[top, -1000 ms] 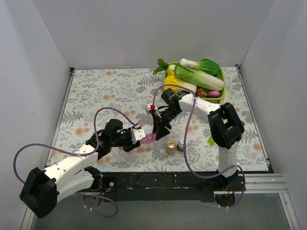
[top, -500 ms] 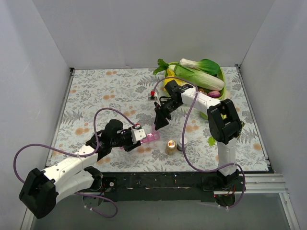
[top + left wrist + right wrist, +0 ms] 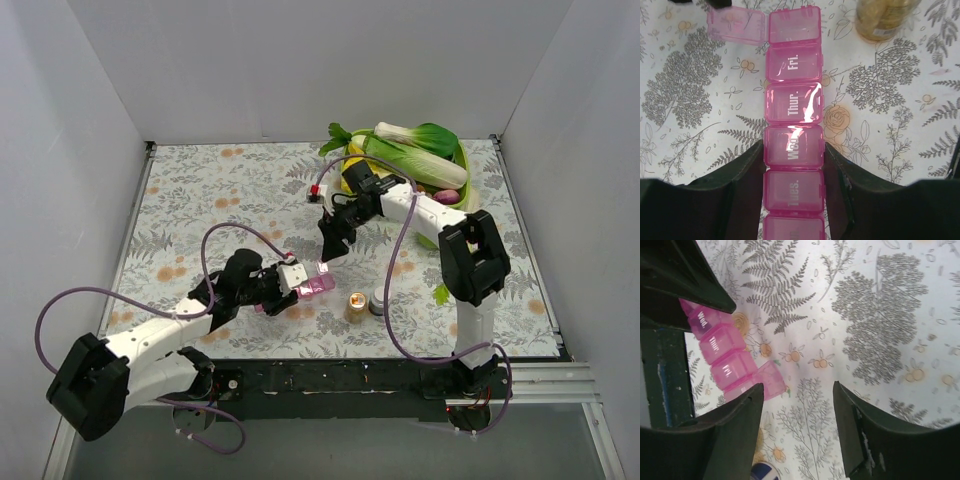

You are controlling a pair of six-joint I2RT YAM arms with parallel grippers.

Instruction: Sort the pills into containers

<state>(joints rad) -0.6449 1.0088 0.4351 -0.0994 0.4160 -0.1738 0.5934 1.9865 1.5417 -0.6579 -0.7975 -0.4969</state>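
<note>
The pink pill-organiser strip lies low over the table, and my left gripper is shut on it. In the left wrist view the left gripper has its fingers pressing both sides of the strip at the "Wed" and "Tues" compartments. The end compartment past "Fri" is open, with its lid flipped to the left. My right gripper is open and empty, hovering just beyond the open end. The right gripper sees the strip at its left. No loose pills show.
An amber pill bottle stands just right of the strip, also in the left wrist view. A white-capped bottle stands beside it. A green tray of vegetables sits at the back right. White walls enclose the table.
My right gripper has drawn back from the strip's open end. My left gripper has stayed almost still with the strip.
</note>
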